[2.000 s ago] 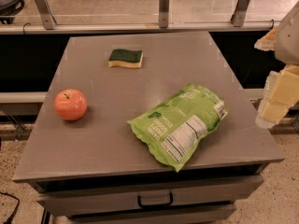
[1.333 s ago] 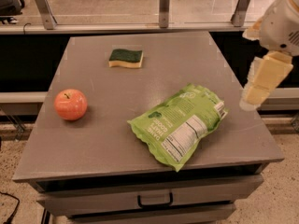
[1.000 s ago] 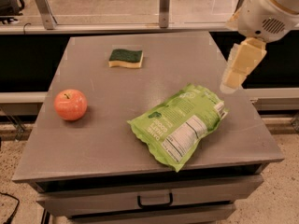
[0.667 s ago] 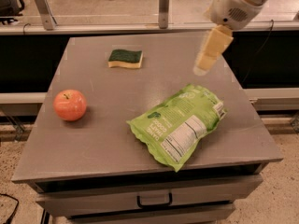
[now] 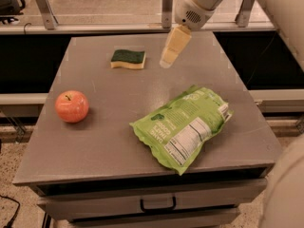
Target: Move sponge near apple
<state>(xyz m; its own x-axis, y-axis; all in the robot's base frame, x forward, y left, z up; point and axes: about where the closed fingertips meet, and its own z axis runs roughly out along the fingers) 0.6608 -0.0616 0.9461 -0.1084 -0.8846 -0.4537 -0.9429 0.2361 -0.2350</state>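
Note:
The sponge, dark green on top with a yellow body, lies flat near the table's far edge, left of centre. The red-orange apple sits at the table's left side, well apart from the sponge. My gripper hangs from the white arm coming in from the upper right. It hovers above the table just right of the sponge, not touching it, and holds nothing.
A large green snack bag lies on the right front part of the grey table. A drawer with a handle is below the front edge. A railing with metal posts runs behind the table.
The arm has swung from the table's right side leftward and toward the far edge, bringing the gripper next to the sponge. Sponge, apple and bag have not moved.

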